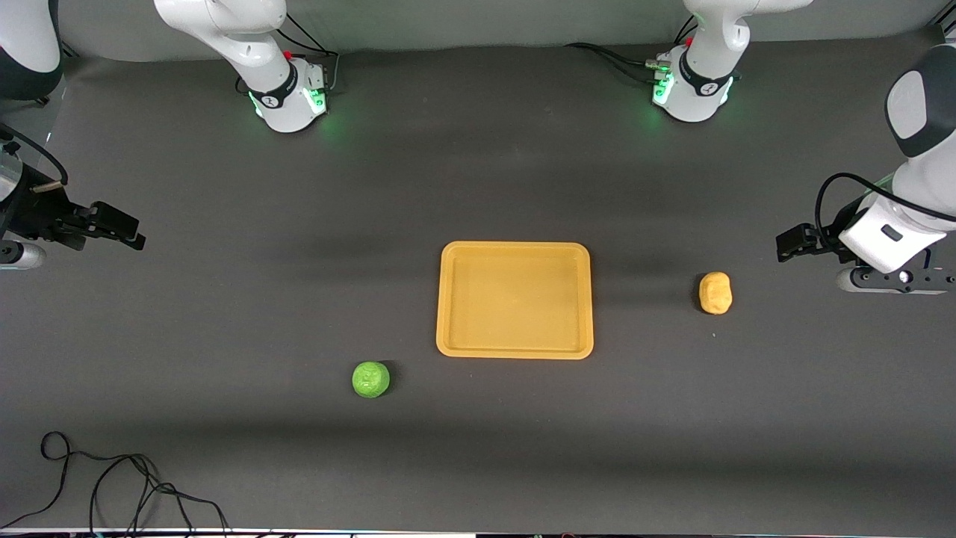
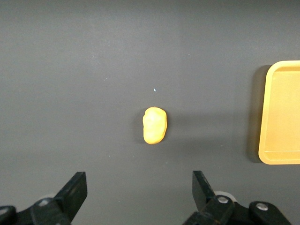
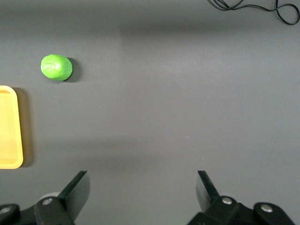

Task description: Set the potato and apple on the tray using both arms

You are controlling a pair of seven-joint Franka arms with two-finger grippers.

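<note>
The empty yellow-orange tray [image 1: 514, 300] lies flat mid-table. The lumpy yellow-orange potato [image 1: 715, 293] rests on the table beside it, toward the left arm's end. The green apple [image 1: 370, 379] sits nearer the front camera than the tray, toward the right arm's end. My left gripper [image 1: 792, 243] hangs open over bare table at the left arm's end. In its wrist view [image 2: 139, 187] the potato [image 2: 154, 125] and a tray edge [image 2: 281, 117] show. My right gripper [image 1: 119, 228] hangs open and empty over the right arm's end [image 3: 142, 187], well apart from the apple [image 3: 56, 67] and the tray [image 3: 9, 126].
A loose black cable [image 1: 112, 486] curls on the table near the front edge at the right arm's end, also seen in the right wrist view [image 3: 253, 7]. Both green-lit arm bases [image 1: 291, 101] [image 1: 691, 93] stand along the back.
</note>
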